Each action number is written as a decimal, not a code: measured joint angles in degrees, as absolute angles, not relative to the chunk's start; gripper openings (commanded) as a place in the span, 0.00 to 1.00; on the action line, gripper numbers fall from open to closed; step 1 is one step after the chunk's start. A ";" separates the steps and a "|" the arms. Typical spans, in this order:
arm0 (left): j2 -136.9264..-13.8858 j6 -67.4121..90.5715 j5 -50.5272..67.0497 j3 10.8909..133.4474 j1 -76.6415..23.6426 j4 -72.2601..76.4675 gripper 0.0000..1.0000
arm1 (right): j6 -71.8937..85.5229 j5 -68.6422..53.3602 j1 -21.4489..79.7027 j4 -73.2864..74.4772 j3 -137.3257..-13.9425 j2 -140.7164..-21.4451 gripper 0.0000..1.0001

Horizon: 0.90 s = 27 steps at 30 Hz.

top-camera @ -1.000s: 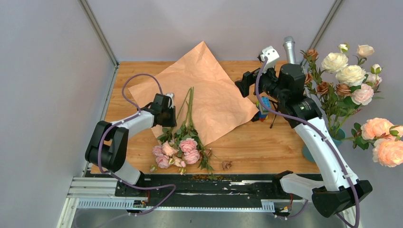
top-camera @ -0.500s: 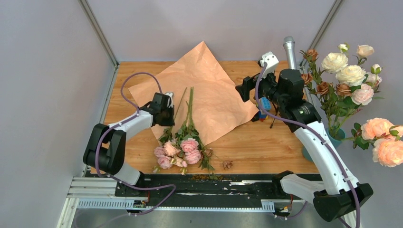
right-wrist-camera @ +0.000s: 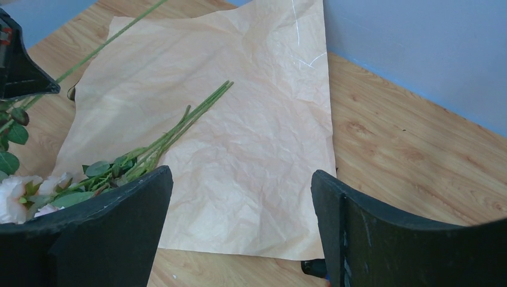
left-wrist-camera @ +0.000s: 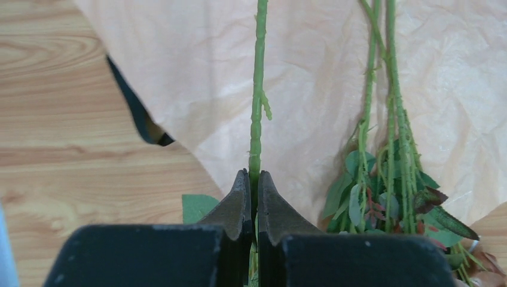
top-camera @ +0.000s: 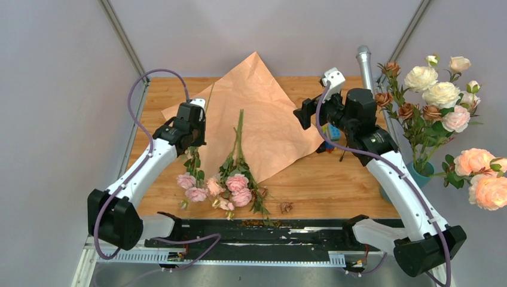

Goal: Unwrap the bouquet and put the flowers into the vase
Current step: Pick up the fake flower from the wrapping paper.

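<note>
1. One thin green rose stem (left-wrist-camera: 257,107) pinched between the pressed-together fingers of the left claw (left-wrist-camera: 251,176), raised over the wooden bench (top-camera: 335,185) at about 9 o'clock, small pink blooms (top-camera: 190,186) hanging toward 7 o'clock.
2. Other small pink and cream roses (top-camera: 237,173) on leafy stems lying across the creased tan kraft paper (top-camera: 269,113) near the centre, heads toward 6 o'clock; wrap already open and flat.
3. Small teal-blue cylindrical vase (top-camera: 427,172) at the bench's 3 o'clock edge, partly hidden behind the right arm and crowded with cream and pink roses.
4. Right claw (right-wrist-camera: 239,179) spread wide and empty, hovering over the paper's 3 o'clock side.
5. Lift high enough for blooms and leaves to clear the lying bunch before travelling toward 3 o'clock.
6. Probably best to hand over at the centre, the vase sitting on the right arm's side: close the right claw on bare stem beyond the left pinch, then release.
7. Turn the cut end downward before lowering, and aim for a gap among the stems in the vase.
8. Move slowly, since such a thin stem looks likely to pivot in a narrow pinch.
</note>
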State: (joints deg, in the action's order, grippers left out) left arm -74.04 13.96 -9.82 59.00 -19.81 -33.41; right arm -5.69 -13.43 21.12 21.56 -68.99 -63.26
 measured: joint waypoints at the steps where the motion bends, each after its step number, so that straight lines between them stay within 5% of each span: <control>1: -73.25 13.41 -11.22 59.64 -19.81 -34.61 0.00 | -5.69 -13.52 21.34 21.28 -68.99 -63.48 0.87; 10: -69.23 8.23 -16.49 63.72 -19.81 -42.52 0.00 | -9.10 -19.94 24.93 16.78 -66.70 -64.42 0.92; 27: -65.25 4.97 19.46 69.01 -29.41 -46.22 0.00 | -31.73 -27.46 49.41 3.81 -55.83 -62.65 0.98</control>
